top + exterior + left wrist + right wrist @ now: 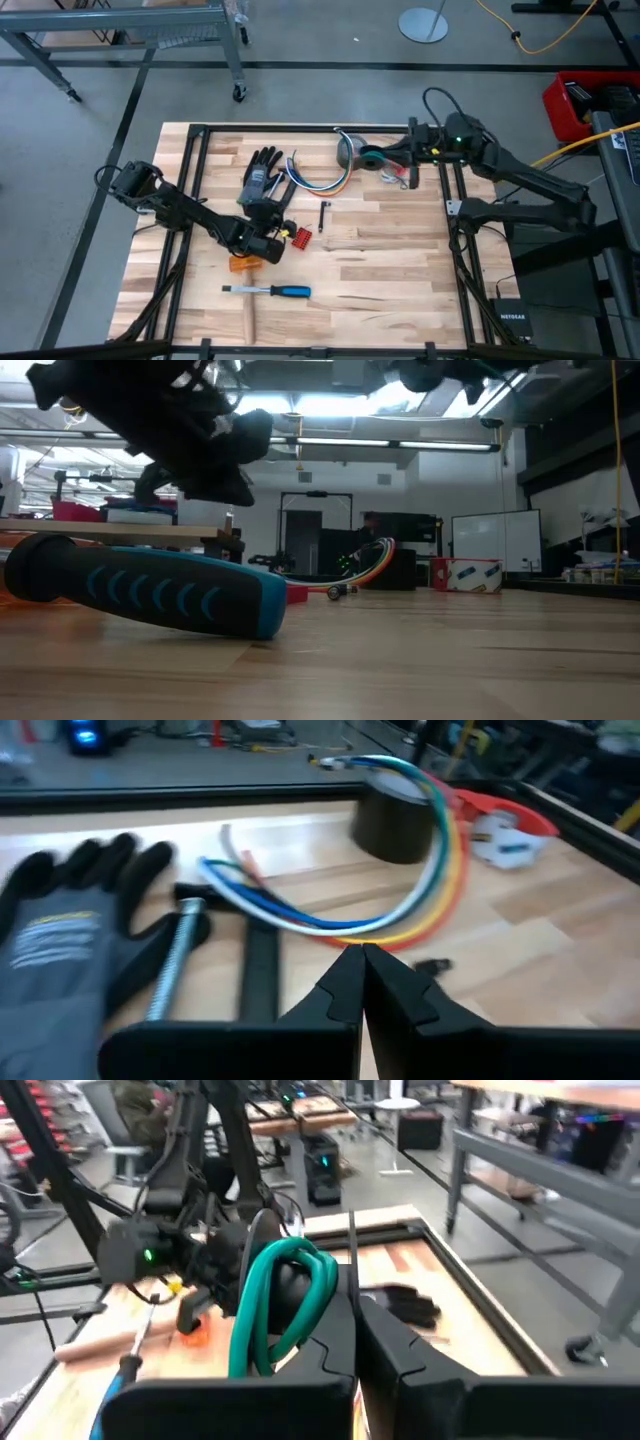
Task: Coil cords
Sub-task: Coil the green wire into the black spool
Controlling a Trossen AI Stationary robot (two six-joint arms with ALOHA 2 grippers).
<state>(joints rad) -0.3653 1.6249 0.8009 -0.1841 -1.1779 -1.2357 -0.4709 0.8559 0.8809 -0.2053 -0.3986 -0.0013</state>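
**Cords and clutter on the wooden surface: contents as seen**

1. Bundle of thin blue, orange, white and green cords (318,181): lies in a loose curve at about 12 o'clock of the light wood-plank surface (400,280), between the glove and the tape roll. In the left wrist view the strands (400,910) arc up against the roll.
2. Thin black rigid piece (324,214): short, just at 6 o'clock of the bundle; too small to tell its ends.
3. Green looped cord (285,1305): stands before the right claw (352,1342), whose fingers are pressed together; whether they pinch the loop cannot be told. Overhead, that claw (392,158) sits at 1 o'clock, beside the roll.
4. Grey roll of tape (352,152): at 12 o'clock, touching the coloured strands.
5. Black and grey work glove (262,176): at 11 o'clock, fingers pointing to 12.
6. Left claw (268,243): at 9 o'clock of centre, closed and empty, tips (360,975) meeting short of the bundle. The arm covers part of a black clamp with a threaded screw (175,970).
7. Small red block (300,237) and orange piece (243,264): beside the left claw; neither can be identified.
8. Chisel with blue and black handle (270,291): at 7 o'clock. In the low view its handle (150,592) blocks much of the surface.
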